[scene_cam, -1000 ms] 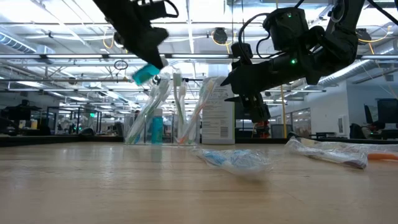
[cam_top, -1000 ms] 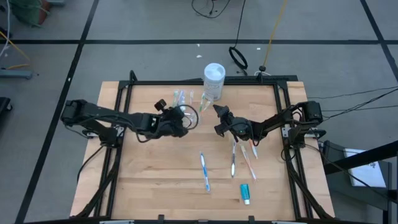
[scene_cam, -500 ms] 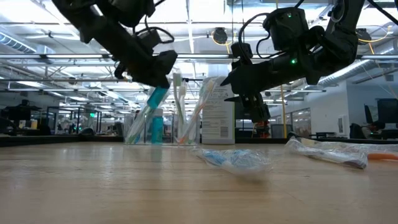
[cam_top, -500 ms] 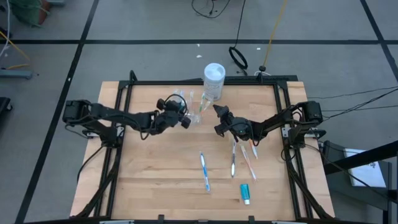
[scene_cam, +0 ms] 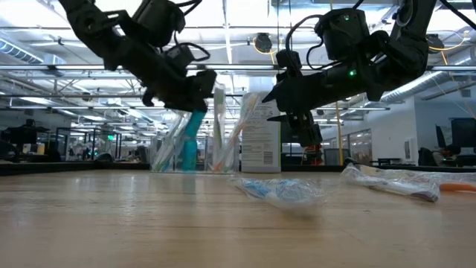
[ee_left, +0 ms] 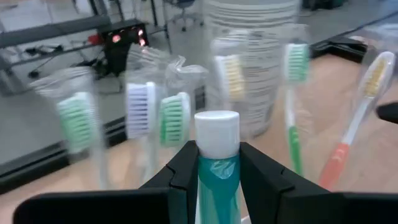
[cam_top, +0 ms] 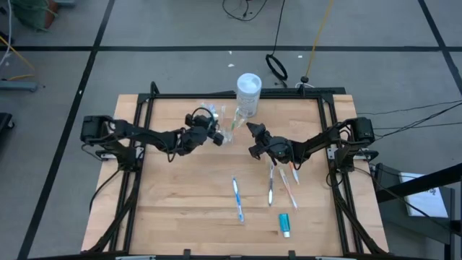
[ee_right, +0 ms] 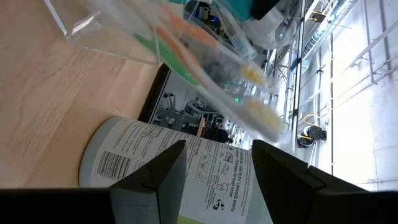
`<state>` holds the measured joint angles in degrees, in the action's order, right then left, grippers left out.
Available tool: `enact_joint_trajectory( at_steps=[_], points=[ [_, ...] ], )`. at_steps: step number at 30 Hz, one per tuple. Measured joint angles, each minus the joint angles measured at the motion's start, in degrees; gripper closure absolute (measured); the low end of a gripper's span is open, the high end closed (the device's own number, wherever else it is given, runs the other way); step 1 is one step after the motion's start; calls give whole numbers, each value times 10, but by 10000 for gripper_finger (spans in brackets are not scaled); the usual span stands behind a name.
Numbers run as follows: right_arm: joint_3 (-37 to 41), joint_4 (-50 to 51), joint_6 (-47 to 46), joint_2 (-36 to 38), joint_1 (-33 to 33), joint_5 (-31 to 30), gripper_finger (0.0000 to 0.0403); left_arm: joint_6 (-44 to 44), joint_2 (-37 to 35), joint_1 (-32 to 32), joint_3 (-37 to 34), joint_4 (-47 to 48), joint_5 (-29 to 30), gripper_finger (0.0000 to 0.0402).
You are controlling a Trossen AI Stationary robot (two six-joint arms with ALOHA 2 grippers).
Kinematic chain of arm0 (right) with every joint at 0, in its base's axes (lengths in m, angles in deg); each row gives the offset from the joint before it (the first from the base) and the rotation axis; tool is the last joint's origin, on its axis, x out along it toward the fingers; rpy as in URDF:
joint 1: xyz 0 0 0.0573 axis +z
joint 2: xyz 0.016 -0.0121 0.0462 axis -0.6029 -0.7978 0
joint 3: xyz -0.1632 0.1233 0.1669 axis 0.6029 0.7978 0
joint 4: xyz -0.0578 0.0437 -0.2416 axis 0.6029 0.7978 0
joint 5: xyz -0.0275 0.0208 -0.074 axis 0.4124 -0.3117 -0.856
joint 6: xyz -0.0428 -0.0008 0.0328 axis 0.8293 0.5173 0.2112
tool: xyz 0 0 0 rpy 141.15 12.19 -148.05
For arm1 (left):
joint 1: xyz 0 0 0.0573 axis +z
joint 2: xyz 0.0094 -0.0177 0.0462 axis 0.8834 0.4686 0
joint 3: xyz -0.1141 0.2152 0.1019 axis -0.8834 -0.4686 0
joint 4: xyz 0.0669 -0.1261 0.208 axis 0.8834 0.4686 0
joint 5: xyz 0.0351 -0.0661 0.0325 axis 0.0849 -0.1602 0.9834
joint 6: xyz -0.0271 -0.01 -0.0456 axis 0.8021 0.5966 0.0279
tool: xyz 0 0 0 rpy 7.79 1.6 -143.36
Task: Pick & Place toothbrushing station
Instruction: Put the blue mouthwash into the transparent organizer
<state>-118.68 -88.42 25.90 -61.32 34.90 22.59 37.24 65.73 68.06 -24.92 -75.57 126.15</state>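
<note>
Labels: white tub (cam_top: 247, 92) at the back edge of the table (cam_top: 180, 209) has a printed label — barcode and pictogram rows visible in the right wrist view (ee_right: 186, 165), text too small to read. No brand legible on the teal toothpaste tube (ee_left: 217, 163) or anything else.

Left gripper (cam_top: 211, 133) is clamped on the teal toothpaste tube, white cap up, fingers (ee_left: 185, 171) either side of it. It sits over the toothbrushing station (cam_top: 219, 117) — clear holder at back centre, just beside the tub, several brushes standing in it. Tube reads roughly upright in the low view (scene_cam: 190, 138), lower end down among the brushes.

Versus a second ago: left arm has moved from in front of the holder back to it, and the tube has gone from raised and tilted to lower and upright.

Right gripper (cam_top: 252, 131) hasn't moved — hovers near the tub, fingers (ee_right: 152, 171) apart, nothing held.

Loose toothbrushes (cam_top: 237, 199) and a second teal tube (cam_top: 285, 224) lie toward the front, unchanged.
</note>
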Motion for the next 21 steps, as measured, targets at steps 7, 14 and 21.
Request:
enact_joint_trajectory(
  at_steps=[7, 14, 21],
  points=[
    [0, 0, -4, 0, 0, 0, 227, -47, 53, 5, 1, -111, 11, 313],
    [0, 0, -5, 0, 0, 0, 227, -14, 94, 28, 0, -104, -4, 313],
    [0, 0, -6, 0, 0, 0, 227, -25, 100, 31, 0, -102, -44, 306]
  ],
)
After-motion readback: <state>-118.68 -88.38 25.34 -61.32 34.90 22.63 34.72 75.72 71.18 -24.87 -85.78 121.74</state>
